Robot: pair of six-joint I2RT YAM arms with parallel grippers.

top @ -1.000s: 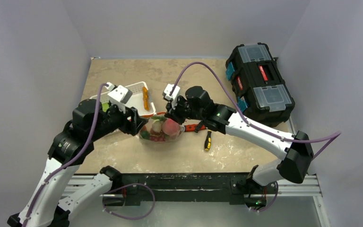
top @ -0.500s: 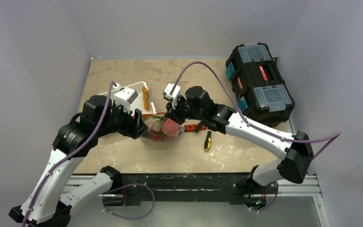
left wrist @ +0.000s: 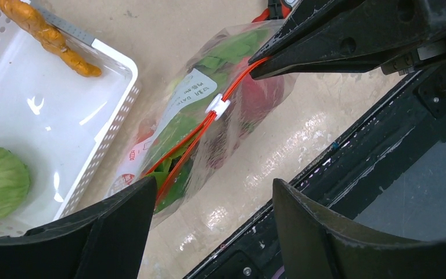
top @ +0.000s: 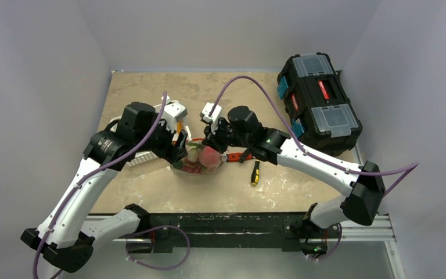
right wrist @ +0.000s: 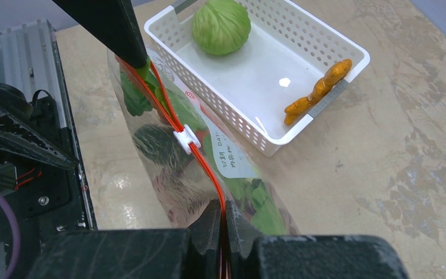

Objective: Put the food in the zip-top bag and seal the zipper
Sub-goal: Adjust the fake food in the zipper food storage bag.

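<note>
Right gripper (right wrist: 222, 214) tight on the zipper (left wrist: 238, 86), left gripper (left wrist: 212, 186) agape (food (left wrist: 232, 49) dim behind crinkled bag (left wrist: 235, 142))

Plain grey walls (top: 226, 29); mottled beige tabletop (top: 151, 87); black toolbox (top: 319, 96)

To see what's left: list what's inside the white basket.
In the white basket: a green cabbage at one end, a golden-brown dough stick along the rim at the other. The zip-top bag covers part of the near wall; nothing else shows.
</note>
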